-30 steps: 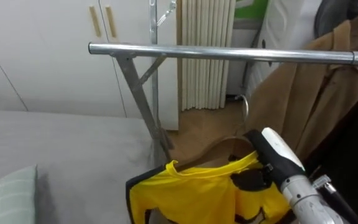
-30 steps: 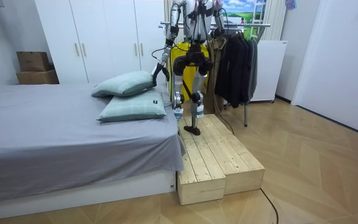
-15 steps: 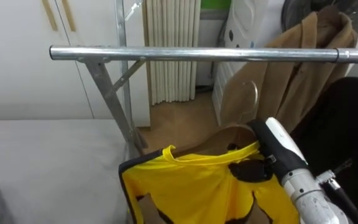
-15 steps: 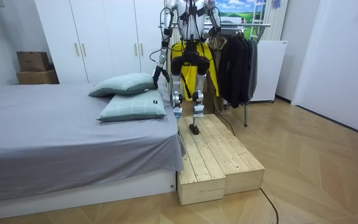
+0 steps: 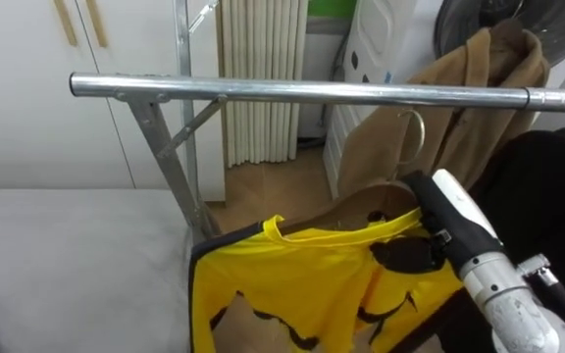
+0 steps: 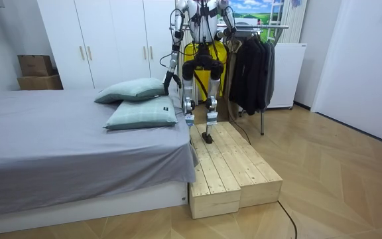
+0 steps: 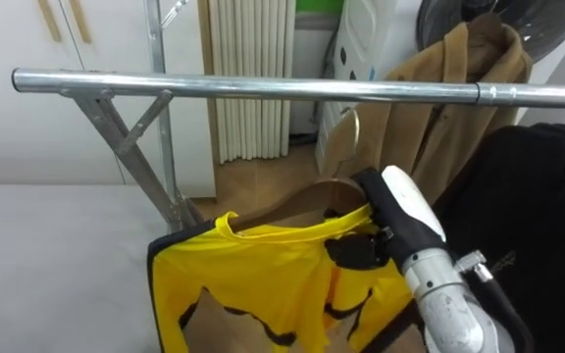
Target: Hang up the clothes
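Your right hand (image 5: pixel 428 247) has its dark fingers curled round the wooden hanger (image 5: pixel 361 204) that carries the yellow shirt (image 5: pixel 302 284), which drapes to the hand's left. Above the hand runs the metal rail (image 5: pixel 292 92), with the hanger's hook just below it. Your left hand (image 6: pixel 168 78) hangs low.

Pillows (image 6: pixel 141 114): lying stacked on the grey bed (image 6: pixel 45 149).
Wooden platform (image 6: pixel 234 166): sitting just beside the bed.
Tan coat (image 5: pixel 464 108): hanging near dark coats (image 6: pixel 252 70).
Cardboard boxes (image 6: pixel 37 72): standing by the white wardrobe (image 6: pixel 105 40).
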